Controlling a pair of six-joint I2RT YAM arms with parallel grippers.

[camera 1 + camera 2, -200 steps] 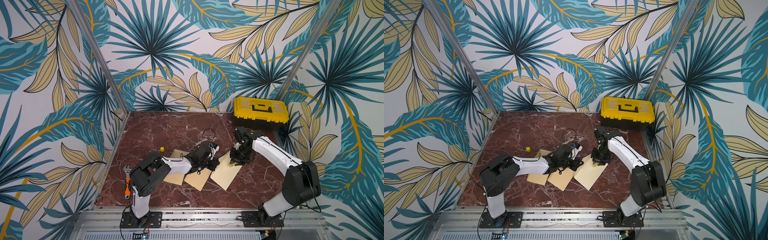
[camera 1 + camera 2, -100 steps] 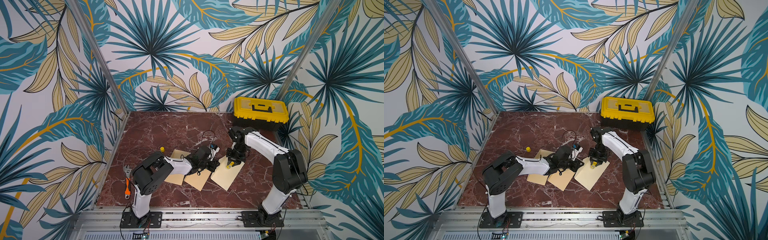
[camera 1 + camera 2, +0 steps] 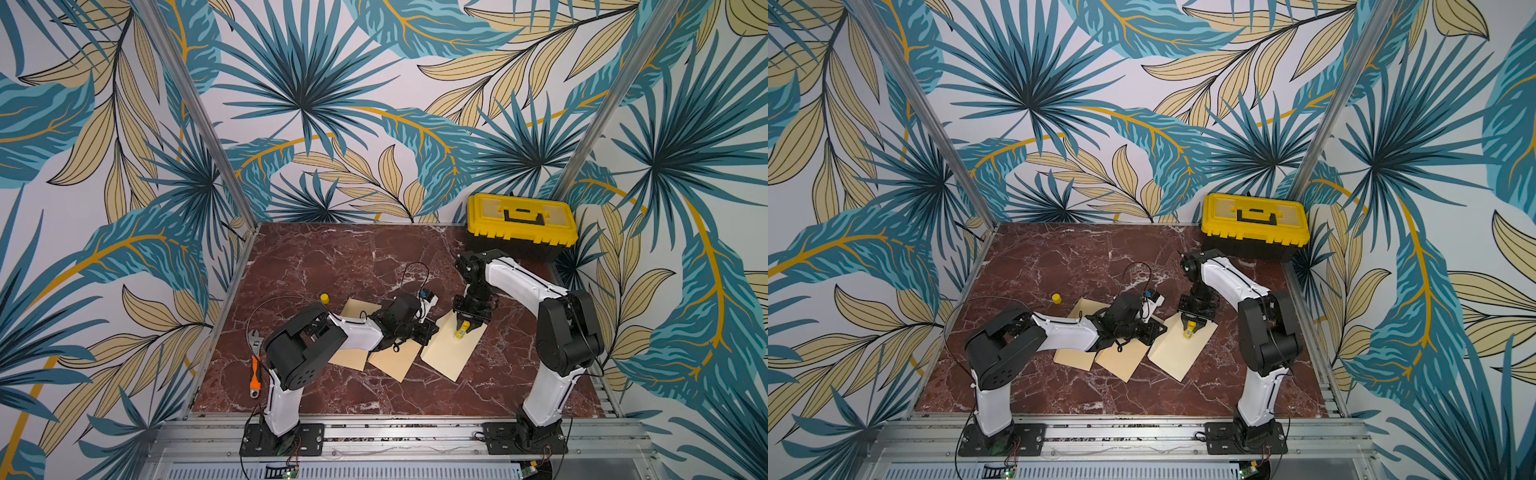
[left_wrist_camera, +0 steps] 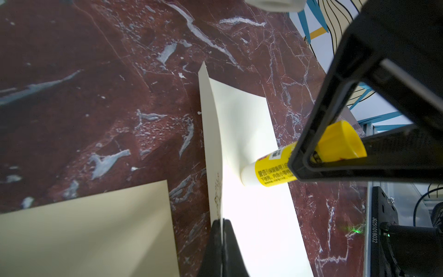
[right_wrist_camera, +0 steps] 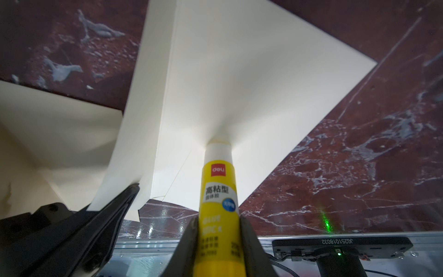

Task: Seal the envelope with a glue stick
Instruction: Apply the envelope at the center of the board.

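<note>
Three cream paper rectangles lay side by side near the middle of the marble bench (image 3: 332,257), and the rightmost, the envelope (image 3: 446,357), was the one being worked (the two sheets (image 3: 392,361) to its left looked like more envelopes, untouched). The right tool (image 5: 218,224) was clamped on the glue stick (image 5: 219,189), its jaws pressed against the yellow barrel low on the label. The uncapped white end pointed down and touched the envelope's paper near the fold. Gripping the barrel with the stick nearly square to the paper seemed meant to let the tip drag along the strip the flap would cover.

The left tool (image 4: 221,224) was pressed together on the edge of the flap (image 4: 211,134), pinching it and holding it lifted off the body. That looked like the reason the inner face lay open to the glue. It probably also stopped the light envelope from sliding under the stick.

The stick's yellow cap (image 3: 324,297) stood on the bench to the far left of the envelopes, well apart from the work. An orange-handled wrench (image 3: 254,368) lay at the left edge and a yellow toolbox (image 3: 521,220) sat in the far right corner, neither involved. By the look of it, gluing was under way and the flap was not yet folded down.
</note>
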